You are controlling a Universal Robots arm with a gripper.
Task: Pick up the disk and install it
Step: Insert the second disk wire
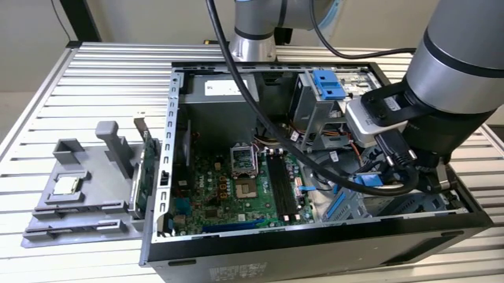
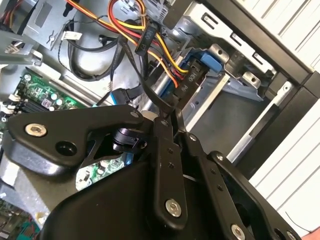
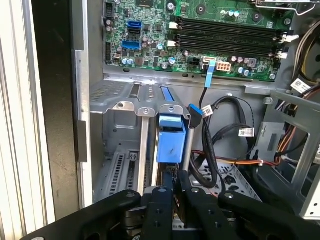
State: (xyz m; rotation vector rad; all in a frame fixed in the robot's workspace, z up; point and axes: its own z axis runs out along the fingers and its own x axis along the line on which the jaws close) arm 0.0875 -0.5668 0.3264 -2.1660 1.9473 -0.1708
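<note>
Blue plastic marks the disk (image 3: pixel 170 135), which stands on edge in the metal drive cage (image 3: pixel 114 127) at the front corner of the open computer case (image 1: pixel 315 244), directly ahead of the gripper (image 3: pixel 176 192). In the first wrist view the black fingers (image 3: pixel 161 200) are drawn nearly together on the near edge of the disk's blue rail, apparently pinching it, though the contact itself is hidden. The disk's long axis runs straight away from the gripper, down into the cage slot, between two bare metal dividers (image 3: pixel 143 140). It looks partly seated, with the blue handle end up above the cage wall.

In the exterior view the arm's wrist (image 1: pixel 409 135) hangs over that same corner of the case, near the edge on the exterior view's right. The case holds a green motherboard (image 1: pixel 236 188) along its floor, with black memory slots (image 3: pixel 230 37) at its edge. A bundle of yellow, red and black power cables (image 2: pixel 150 50) trails across the cage beside a black data cable (image 3: pixel 207 80). A grey fixture tray (image 1: pixel 79 200) carrying a small silver chip (image 1: pixel 67 184) sits outside the case, close beside it, on the slatted metal table (image 1: pixel 102 76).
</note>
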